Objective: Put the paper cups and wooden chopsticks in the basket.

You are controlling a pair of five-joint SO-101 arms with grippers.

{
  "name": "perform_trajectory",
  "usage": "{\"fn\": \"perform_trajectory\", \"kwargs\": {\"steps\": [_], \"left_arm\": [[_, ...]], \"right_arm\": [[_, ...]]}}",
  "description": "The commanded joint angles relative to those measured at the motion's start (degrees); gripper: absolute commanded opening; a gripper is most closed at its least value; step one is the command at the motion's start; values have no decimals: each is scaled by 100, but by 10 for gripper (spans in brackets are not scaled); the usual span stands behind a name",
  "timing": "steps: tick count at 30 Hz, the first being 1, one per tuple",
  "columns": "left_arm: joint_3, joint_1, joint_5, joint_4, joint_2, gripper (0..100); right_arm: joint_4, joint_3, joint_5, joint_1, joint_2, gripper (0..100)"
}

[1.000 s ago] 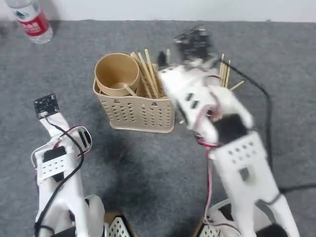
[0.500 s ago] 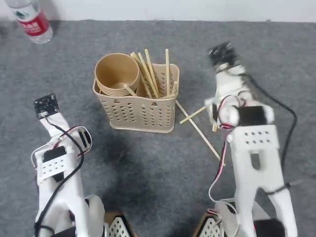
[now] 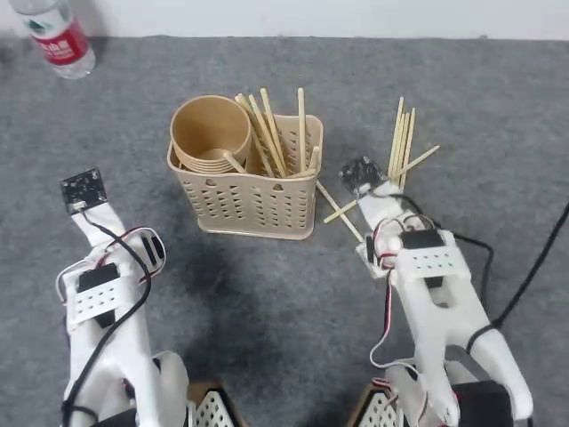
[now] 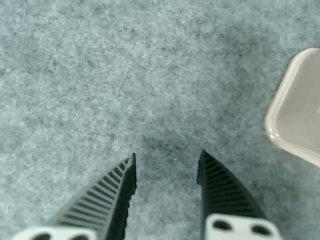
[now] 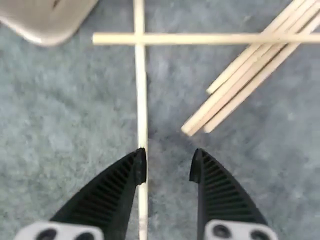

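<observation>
Looking down over the grey mat (image 3: 267, 294), I count one basket (image 3: 244, 200) left of centre. One stack of paper cups (image 3: 211, 132) stands upright in its left half; I cannot count the nested rims. Five or six wooden chopsticks (image 3: 267, 124) lean in its right half. My right gripper (image 5: 167, 162) hangs low over the mat just right of the basket, jaws spread and holding nothing. One fingertip (image 5: 137, 162) sits right at a single loose chopstick (image 5: 141, 100) that runs away from it toward the basket's corner. A second loose chopstick (image 5: 200, 38) lies crosswise over that one. Just beyond, to the right, is a small bundle (image 5: 245, 70) of three or four more, too close together to count exactly. My left gripper (image 4: 167, 167) hovers over bare mat at the near left, fingers apart and empty, with the basket's corner just off to its side. One plastic bottle (image 3: 55, 36) stands at the far left corner.
</observation>
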Motion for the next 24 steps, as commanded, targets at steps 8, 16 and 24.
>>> {"fn": "perform_trajectory", "kwargs": {"steps": [8,16,24], "left_arm": [[-48,44,-9,-105,-44,192],[-40,44,-9,-97,-44,192],[-40,44,-9,-97,-44,192]], "right_arm": [[-453,369,70,57,-22,154],[171,360,642,75,-13,154],[435,396,862,84,-4,65]]}}
